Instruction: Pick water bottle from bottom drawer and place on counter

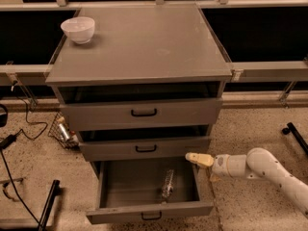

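Observation:
The water bottle (167, 184) lies on the floor of the pulled-out bottom drawer (149, 211), right of centre, its length running front to back. My gripper (199, 167) reaches in from the right on a white arm and hangs over the drawer's right wall, just below the middle drawer's front. It is up and to the right of the bottle, not touching it. Its tan fingers (198, 159) stand apart with nothing between them. Above the three drawers spreads the grey counter (139, 42).
A white bowl (78, 29) sits on the counter's back left corner. The top and middle drawers stand slightly ajar. Cables and a small wire basket (61, 130) lie on the floor at left. A black stand leg (48, 207) is at lower left.

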Robot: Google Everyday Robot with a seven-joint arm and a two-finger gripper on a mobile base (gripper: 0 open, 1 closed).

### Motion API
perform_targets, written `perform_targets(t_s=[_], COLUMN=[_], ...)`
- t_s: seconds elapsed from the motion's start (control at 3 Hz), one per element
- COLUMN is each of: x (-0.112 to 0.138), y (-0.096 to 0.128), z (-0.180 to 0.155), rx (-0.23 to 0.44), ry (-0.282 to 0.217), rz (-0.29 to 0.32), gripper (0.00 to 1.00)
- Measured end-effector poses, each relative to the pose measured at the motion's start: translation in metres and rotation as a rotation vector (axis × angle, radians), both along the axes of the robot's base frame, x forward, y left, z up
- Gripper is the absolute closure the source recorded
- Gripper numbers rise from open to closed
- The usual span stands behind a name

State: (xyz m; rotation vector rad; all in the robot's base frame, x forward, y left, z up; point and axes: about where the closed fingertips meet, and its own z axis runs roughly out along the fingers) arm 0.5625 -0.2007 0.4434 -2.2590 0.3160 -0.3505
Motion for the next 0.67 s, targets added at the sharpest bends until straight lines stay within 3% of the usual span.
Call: perform_targets(t_s=[0.67], x=[0.0], y=[0.02], z=[-0.023], rx=[-0.235], ry=[-0.03], rz=[0.063], gripper=[0.0])
